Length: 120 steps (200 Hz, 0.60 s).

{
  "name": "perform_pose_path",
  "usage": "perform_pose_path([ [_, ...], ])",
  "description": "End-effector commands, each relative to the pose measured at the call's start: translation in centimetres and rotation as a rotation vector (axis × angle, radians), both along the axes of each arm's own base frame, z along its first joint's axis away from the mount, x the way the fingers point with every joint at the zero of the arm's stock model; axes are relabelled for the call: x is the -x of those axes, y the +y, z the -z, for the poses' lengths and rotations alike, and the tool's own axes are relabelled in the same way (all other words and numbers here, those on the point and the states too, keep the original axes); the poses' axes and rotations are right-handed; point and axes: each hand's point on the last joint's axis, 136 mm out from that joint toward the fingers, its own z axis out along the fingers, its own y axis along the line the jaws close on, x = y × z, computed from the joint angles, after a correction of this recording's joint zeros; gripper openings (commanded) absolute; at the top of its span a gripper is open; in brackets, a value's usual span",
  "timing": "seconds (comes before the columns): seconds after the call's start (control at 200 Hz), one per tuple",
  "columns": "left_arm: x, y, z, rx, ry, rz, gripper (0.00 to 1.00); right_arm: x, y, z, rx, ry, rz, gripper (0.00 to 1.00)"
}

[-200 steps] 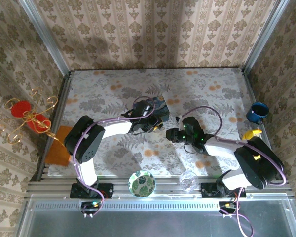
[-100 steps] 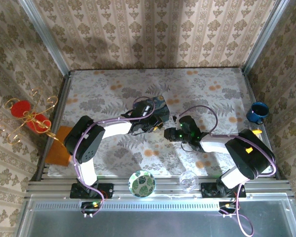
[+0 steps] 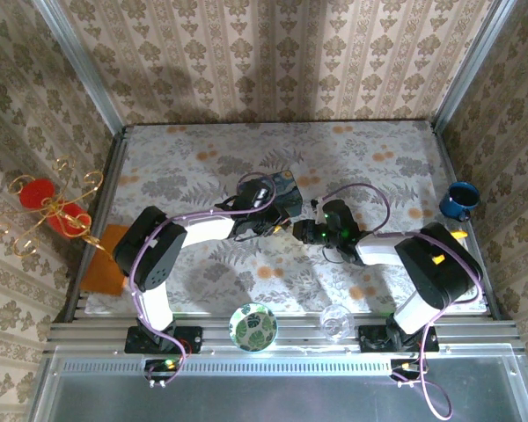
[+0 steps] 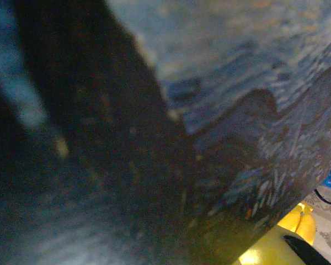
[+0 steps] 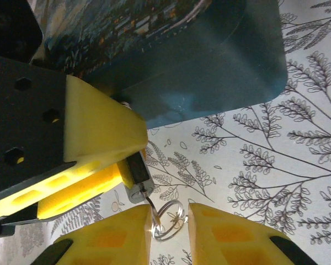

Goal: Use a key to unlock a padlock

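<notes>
Right hand nearer left hand now; right wrist close-up: padlock, key ring.

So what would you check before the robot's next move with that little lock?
1. Padlock clamped between the left end effector's fingers: ok.
2. Key ring sits between the right end effector's fingers: ok.
3. Ring actually pinched tight: cannot tell.
4. Key fully seated in the padlock: cannot tell, too small.
5. Blue tin apart from the ring: ok.
</notes>
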Motion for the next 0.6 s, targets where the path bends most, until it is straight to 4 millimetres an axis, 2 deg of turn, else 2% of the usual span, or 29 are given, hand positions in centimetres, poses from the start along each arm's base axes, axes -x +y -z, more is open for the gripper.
perform_pose_path([
  [0.0, 1.7, 0.1, 0.5, 0.024, 0.084, 0.029, 0.00, -0.8, 1.0, -1.1, -0.050, -0.026, -0.022, 0.24],
  [0.22, 1.7, 0.0, 0.4, 0.027, 0.082, 0.031, 0.00, -0.7, 1.4, -0.7, -0.061, -0.014, -0.040, 0.19],
  [0.455, 1.9, -0.2, 0.4, 0.031, 0.083, 0.040, 0.00, -0.9, 1.9, -1.2, -0.103, -0.026, -0.046, 0.00],
  [0.485, 1.8, -0.1, 0.3, 0.032, 0.082, 0.038, 0.05, -1.0, 2.0, -1.3, -0.110, -0.026, -0.046, 0.00],
  [0.595, 1.7, 0.0, 0.2, 0.057, 0.066, 0.019, 0.36, -1.2, 2.3, -1.5, -0.139, -0.026, -0.048, 0.00],
])
